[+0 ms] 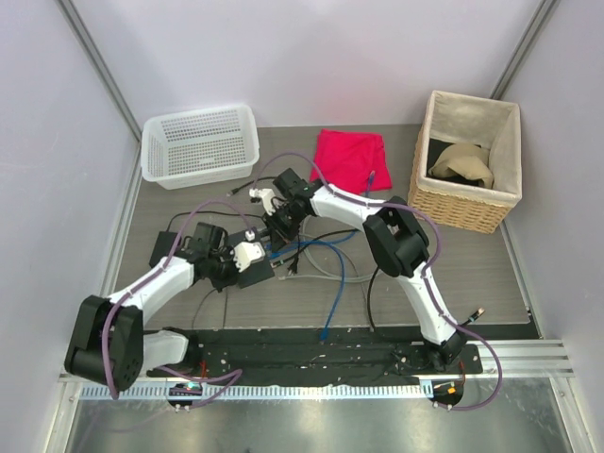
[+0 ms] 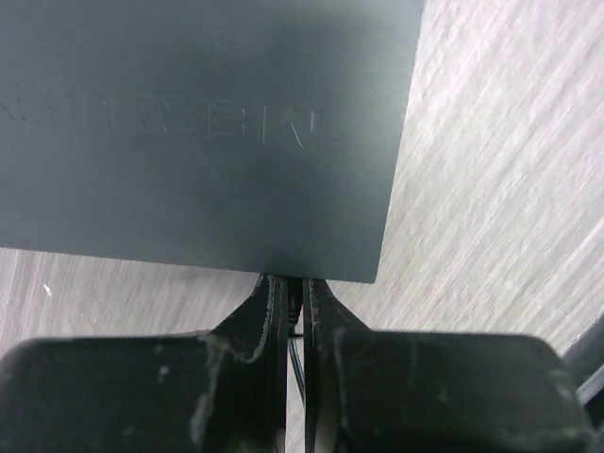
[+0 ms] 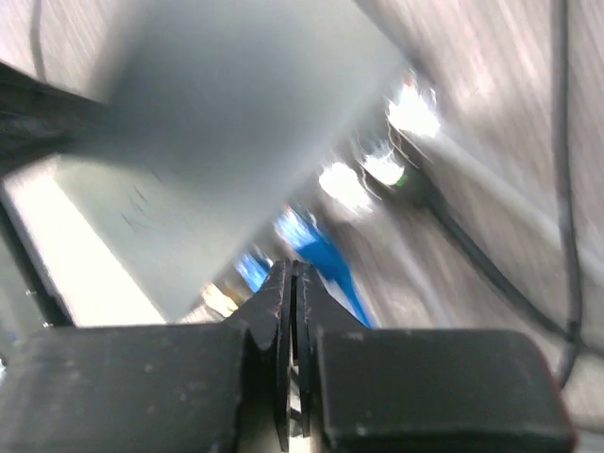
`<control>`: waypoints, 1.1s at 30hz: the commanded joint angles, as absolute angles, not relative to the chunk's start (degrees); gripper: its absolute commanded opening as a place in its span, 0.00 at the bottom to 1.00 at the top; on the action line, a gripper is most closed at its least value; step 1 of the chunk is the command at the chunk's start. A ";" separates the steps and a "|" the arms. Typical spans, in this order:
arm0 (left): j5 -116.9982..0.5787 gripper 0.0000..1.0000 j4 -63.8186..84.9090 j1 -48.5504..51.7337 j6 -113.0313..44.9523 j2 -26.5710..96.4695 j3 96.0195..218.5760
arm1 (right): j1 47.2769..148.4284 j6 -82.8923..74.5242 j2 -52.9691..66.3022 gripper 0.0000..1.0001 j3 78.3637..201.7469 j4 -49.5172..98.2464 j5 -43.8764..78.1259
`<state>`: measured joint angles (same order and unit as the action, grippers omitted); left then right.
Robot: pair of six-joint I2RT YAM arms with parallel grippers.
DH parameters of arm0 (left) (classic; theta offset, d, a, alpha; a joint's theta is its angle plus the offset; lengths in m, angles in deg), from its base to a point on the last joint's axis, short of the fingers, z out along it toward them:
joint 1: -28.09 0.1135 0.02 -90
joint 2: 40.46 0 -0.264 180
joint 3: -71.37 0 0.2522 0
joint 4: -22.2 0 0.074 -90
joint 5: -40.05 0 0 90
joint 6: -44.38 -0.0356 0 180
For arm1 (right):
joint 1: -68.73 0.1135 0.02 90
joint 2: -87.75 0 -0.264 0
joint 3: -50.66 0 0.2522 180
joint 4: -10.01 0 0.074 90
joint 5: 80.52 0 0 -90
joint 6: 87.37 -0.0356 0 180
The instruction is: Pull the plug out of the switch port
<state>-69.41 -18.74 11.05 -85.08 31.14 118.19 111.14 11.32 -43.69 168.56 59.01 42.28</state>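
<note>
Right wrist view is badly blurred, so little can be told for sure. The right hand (image 3: 293,283) is seen with its two fingers pressed together. The blue plug (image 3: 316,257) sits just past the tips, at the port edge of the switch (image 3: 226,142). Whether the plug is pinched cannot be told. In the left wrist view the left hand (image 2: 294,291) is also closed, with its tips at the near edge of the switch. Whether that edge is really held is hidden. The switch is found near the middle of the table (image 2: 500,170), between the two hands.

Trouble could come if the plug's little clip is not pressed. The plug could be stuck, and the whole switch could be dragged along. If the switch is not held well, it could slide. The black cable (image 3: 462,236) beside the plug could be tugged by mistake. The ports are lost in bright glare, and in the top view the switch is mostly covered by both arms.
</note>
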 commanded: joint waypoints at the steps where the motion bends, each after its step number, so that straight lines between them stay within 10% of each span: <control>1: -64.99 0.00 -22.25 12.53 -89.22 27.75 113.87 | 110.12 14.14 -51.29 0.01 165.06 64.37 29.87; 19: -68.32 0.00 -11.60 11.23 -92.55 42.68 126.78 | 101.68 10.98 -32.14 0.04 164.71 58.40 45.34; 33: -71.13 0.00 -8.87 3.05 -87.03 46.56 130.48 | 103.97 5.97 -39.77 0.07 169.10 55.59 41.48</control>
